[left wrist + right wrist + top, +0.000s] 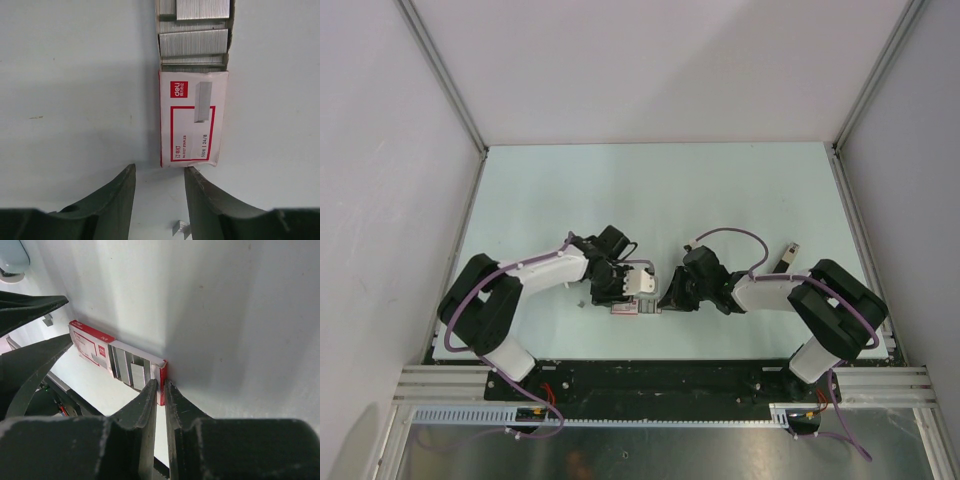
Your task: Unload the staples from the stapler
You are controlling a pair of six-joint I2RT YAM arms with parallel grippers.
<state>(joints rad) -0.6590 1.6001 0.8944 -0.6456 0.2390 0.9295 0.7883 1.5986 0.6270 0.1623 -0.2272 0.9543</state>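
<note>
Right gripper [160, 385] has its two fingers pressed almost together, with only a thin slit between them. The red end wall of the staple box [95, 347] sits in that slit, so the gripper seems to pinch it, though the contact itself is hard to see from the wrist view. The left gripper [160, 169] is partly open and holds nothing; its fingertips hover just before the closed end of the box without touching it.

The box lies flat on the pale table [720, 190] between the two grippers. Its red-and-white sleeve [192, 125] is on the left gripper's side, and the inner tray [161, 50] is pulled partly out toward the right gripper, showing rows of staple strips [194, 42]. A small clump of staples [181, 229] lies loose on the table between the left fingers.

A small grey object by the right arm's forearm – probably the stapler [787, 257] – lies well apart from both grippers.
</note>
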